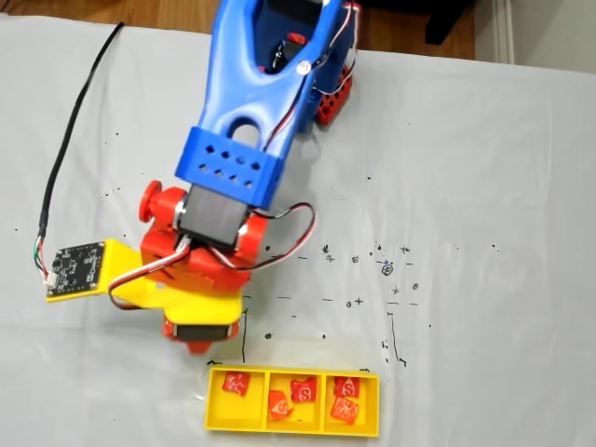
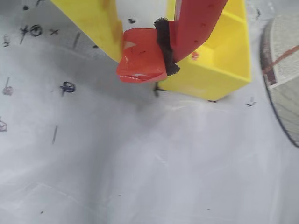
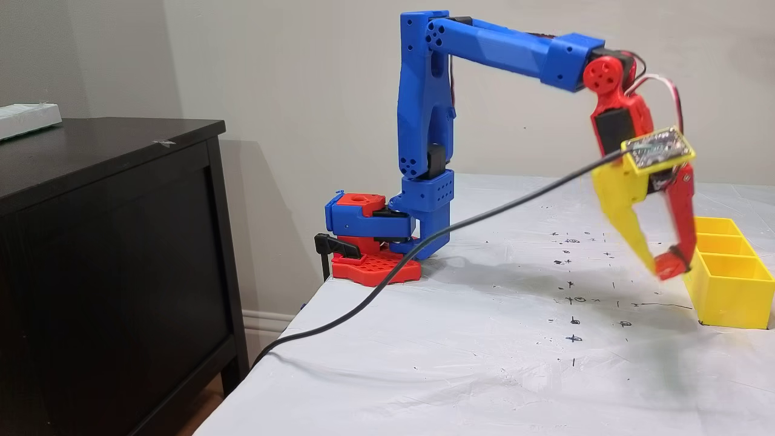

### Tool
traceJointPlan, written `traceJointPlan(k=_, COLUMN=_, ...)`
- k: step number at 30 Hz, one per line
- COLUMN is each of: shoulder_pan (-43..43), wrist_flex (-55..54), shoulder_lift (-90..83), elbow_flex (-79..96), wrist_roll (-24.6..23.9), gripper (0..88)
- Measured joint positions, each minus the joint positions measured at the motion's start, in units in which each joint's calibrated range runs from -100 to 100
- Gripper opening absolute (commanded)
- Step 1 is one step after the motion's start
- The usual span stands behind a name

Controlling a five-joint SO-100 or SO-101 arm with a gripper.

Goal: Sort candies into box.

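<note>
My gripper (image 3: pixel 666 267) is shut on one red candy (image 2: pixel 140 60), pinched between the yellow finger (image 2: pixel 100 23) and the red finger (image 2: pixel 196 23) with its black band. It hangs above the white table cover, just left of the yellow box (image 3: pixel 726 290) in the side fixed view. From above, the box (image 1: pixel 216 410) lies at the bottom with three compartments. The left one holds one candy (image 1: pixel 235 382), the middle holds two (image 1: pixel 279 403) (image 1: pixel 303 389), and the right holds two (image 1: pixel 346 386) (image 1: pixel 345 410). In the wrist view a corner of the box (image 2: pixel 219 70) sits right behind the held candy.
A black cable (image 3: pixel 424 254) runs from the wrist camera board (image 1: pixel 76 268) across the table and off its near-left edge. The arm's base (image 3: pixel 369 242) stands at the back. A dark cabinet (image 3: pixel 109 242) is left of the table. Pen marks (image 1: pixel 386 268) dot the cover.
</note>
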Motion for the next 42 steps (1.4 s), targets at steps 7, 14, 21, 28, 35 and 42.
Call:
traceJointPlan(k=7, shoulder_pan=-4.37, wrist_flex=-5.08, shoulder_lift=-1.52, elbow_flex=-0.94, wrist_roll=-5.52, gripper=0.1)
traceJointPlan(k=14, shoulder_pan=-7.02, wrist_flex=-8.41, shoulder_lift=-1.18, elbow_flex=-0.77, wrist_roll=-7.52, gripper=0.1)
traceJointPlan(k=21, shoulder_pan=-7.02, wrist_flex=-8.73, shoulder_lift=7.02, elbow_flex=-5.99, wrist_roll=-8.21, gripper=0.1)
traceJointPlan(k=28, shoulder_pan=-7.02, wrist_flex=-8.89, shoulder_lift=8.29, elbow_flex=-6.84, wrist_roll=-8.21, gripper=0.1)
traceJointPlan(k=35, shoulder_pan=-7.02, wrist_flex=-10.4, shoulder_lift=8.29, elbow_flex=-6.84, wrist_roll=-8.21, gripper=0.1)
traceJointPlan(k=42, shoulder_pan=-7.02, wrist_flex=-10.4, shoulder_lift=8.8, elbow_flex=-6.84, wrist_roll=-8.21, gripper=0.1)
